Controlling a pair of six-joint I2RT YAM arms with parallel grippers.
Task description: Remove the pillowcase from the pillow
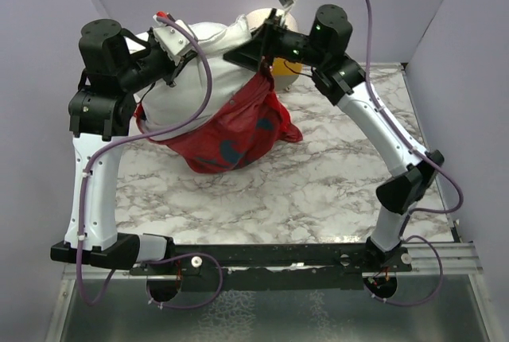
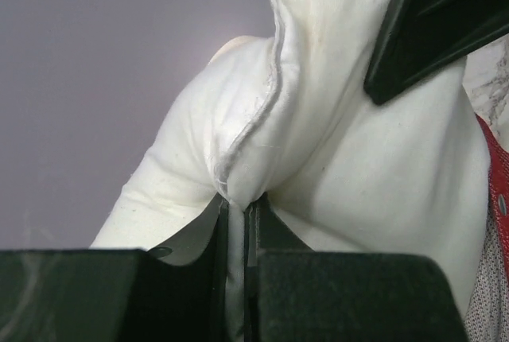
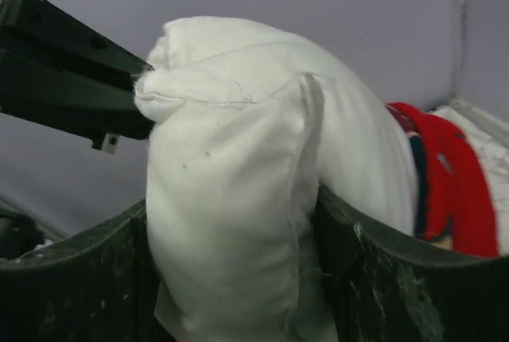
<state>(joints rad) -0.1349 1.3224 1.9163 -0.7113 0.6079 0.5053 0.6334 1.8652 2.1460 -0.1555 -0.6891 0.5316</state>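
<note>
Left wrist: left fingers [image 2: 205, 274] pinch the pillow [image 2: 358, 183]; right fingers [image 3: 75, 278] stand open at it.

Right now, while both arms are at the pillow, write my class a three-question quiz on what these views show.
1. True or false: the pillowcase covers the whole pillow.
2. What does the left hand pinch? A) the pillow's seamed edge B) red fabric C) nothing
3. Fill in: in the right wrist view, the fingers of the right hand stand open on either side of the white ____.
Key: 1 false; 2 A; 3 pillow.
</note>
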